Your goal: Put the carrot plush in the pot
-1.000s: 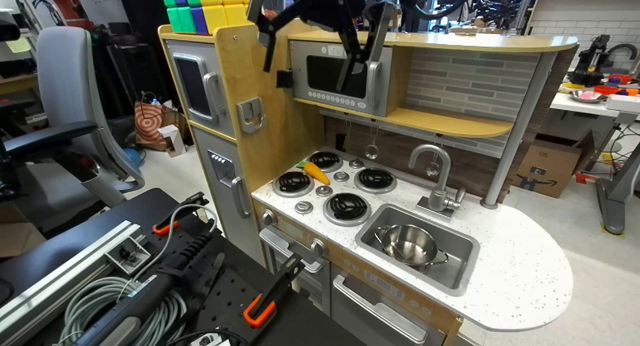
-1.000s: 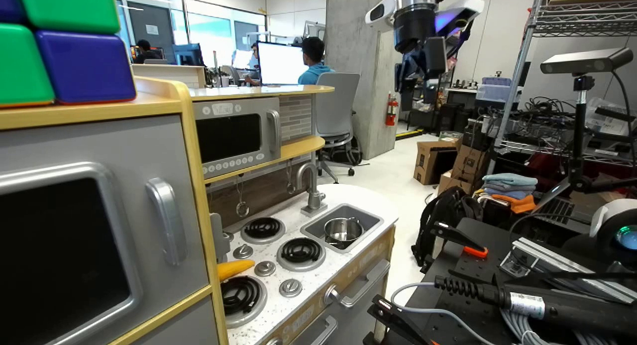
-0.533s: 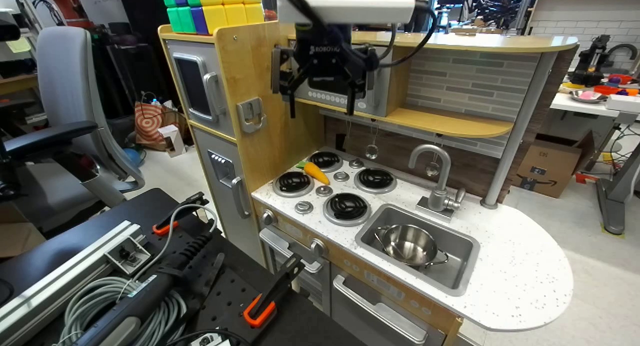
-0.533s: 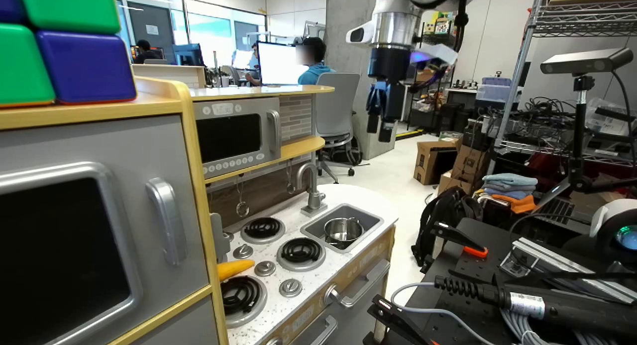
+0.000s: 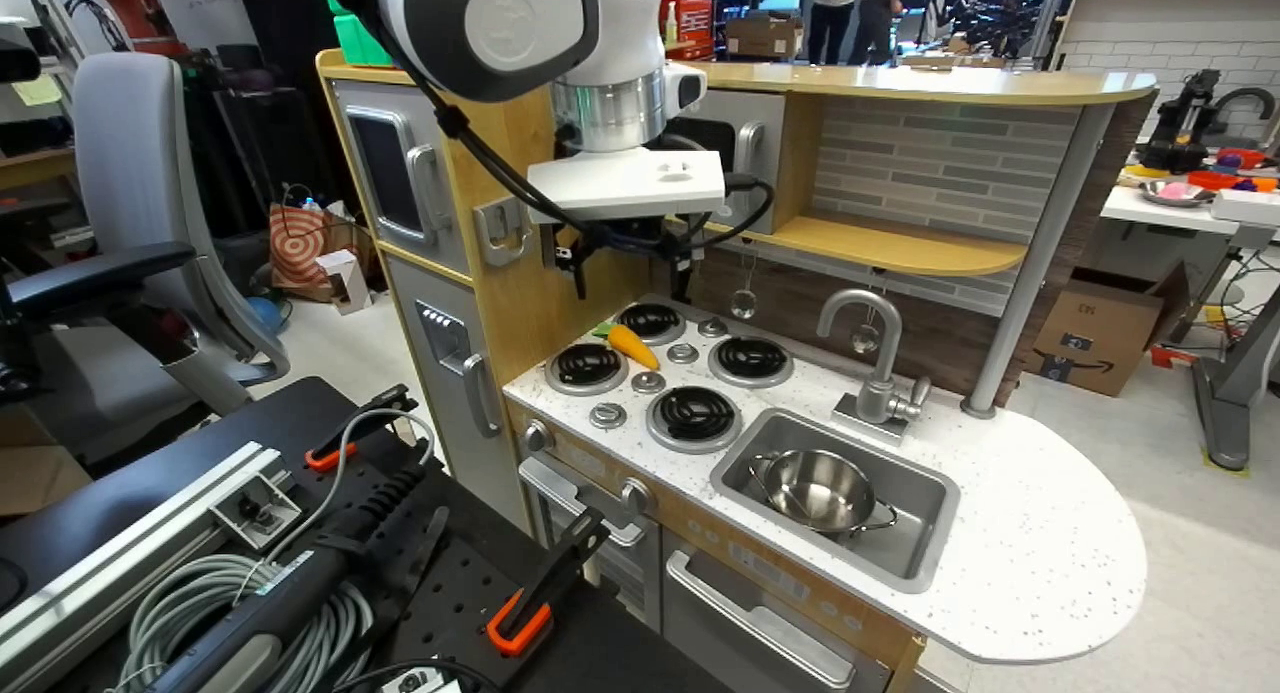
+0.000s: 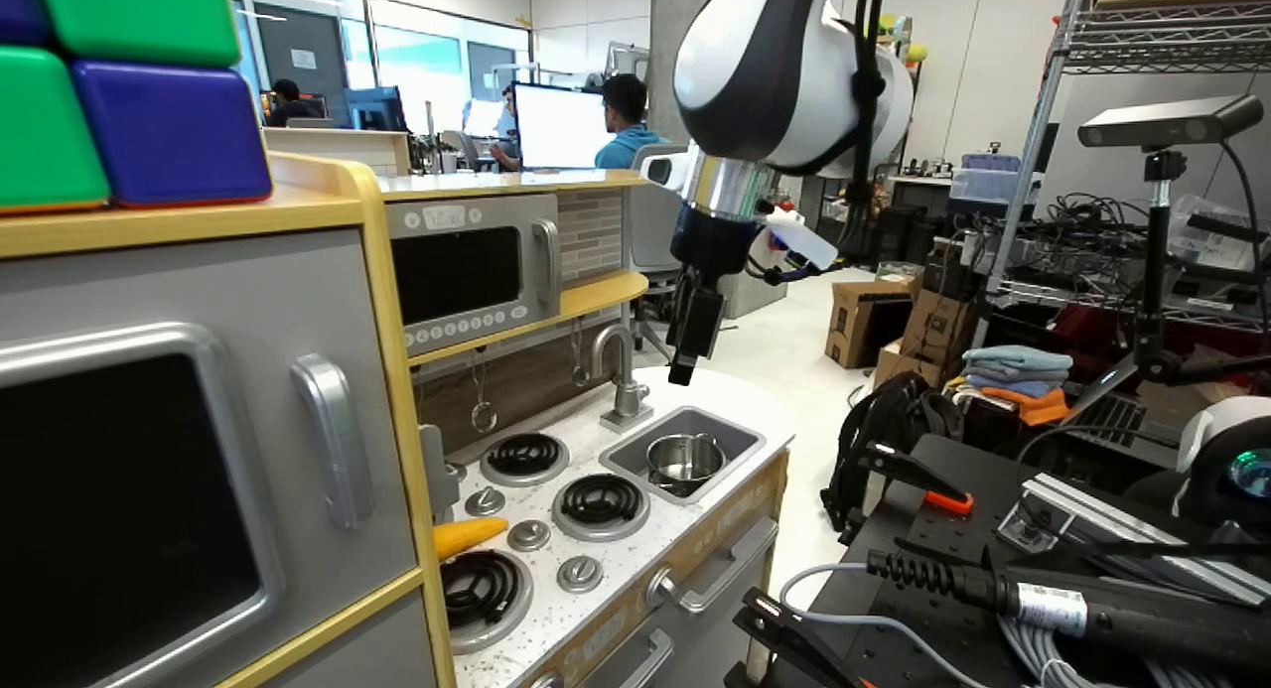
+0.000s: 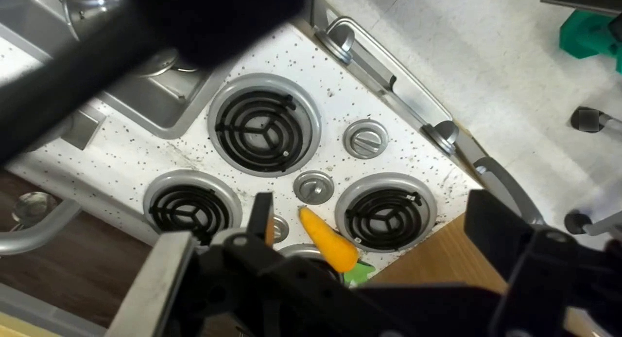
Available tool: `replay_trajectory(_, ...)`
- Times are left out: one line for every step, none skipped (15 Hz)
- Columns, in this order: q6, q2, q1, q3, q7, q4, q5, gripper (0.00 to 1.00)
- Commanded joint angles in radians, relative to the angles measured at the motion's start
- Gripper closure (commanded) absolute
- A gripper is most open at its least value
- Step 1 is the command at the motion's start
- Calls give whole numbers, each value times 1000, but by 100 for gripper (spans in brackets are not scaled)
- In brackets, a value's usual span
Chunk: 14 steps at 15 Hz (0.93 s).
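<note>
The orange carrot plush with a green top lies on the white stove top among the burners. It also shows in an exterior view, its top end hidden behind the cabinet, and in the wrist view. My gripper is open and empty, above the stove, apart from the plush. In the wrist view the plush shows between the spread fingers, nearer the left one. The silver pot stands in the sink; it also shows in an exterior view and, partly hidden, in the wrist view.
The tall wooden cabinet side rises beside the plush. The microwave and shelf overhang the counter's back. A faucet stands behind the sink. Stove knobs and burners surround the plush.
My arm has come down toward the stove, and the open gripper has dropped from microwave height to above the carrot plush. The plush and pot have not moved.
</note>
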Motion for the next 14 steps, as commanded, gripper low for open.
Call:
replay_trajectory(81,65,-56,60,41,54,-21,0)
replay_trajectory(29,51,-61,55,65,56,-49,0)
replay_trajectory(53,50,-66,70,64,32,-54,0)
replay_trajectory(50,53,-71,71,75,39,-62,0)
replay_trajectory(49,53,-75,71,78,42,-65,0)
replay_trajectory(48,53,-77,71,78,45,-65,0)
replay_trajectory(48,53,-78,70,78,46,-65,0)
replay_trajectory(75,66,-73,68,83,48,-76,0)
replay_trajectory(125,90,-64,70,110,55,-75,0)
replay_trajectory(168,118,-57,75,128,69,-85,0)
replay_trajectory(219,156,-31,59,179,85,-122,0)
replay_trajectory(263,186,-11,47,227,96,-161,0)
replay_trajectory(296,226,17,27,286,119,-210,0)
replay_trajectory(327,260,55,-7,350,138,-262,0)
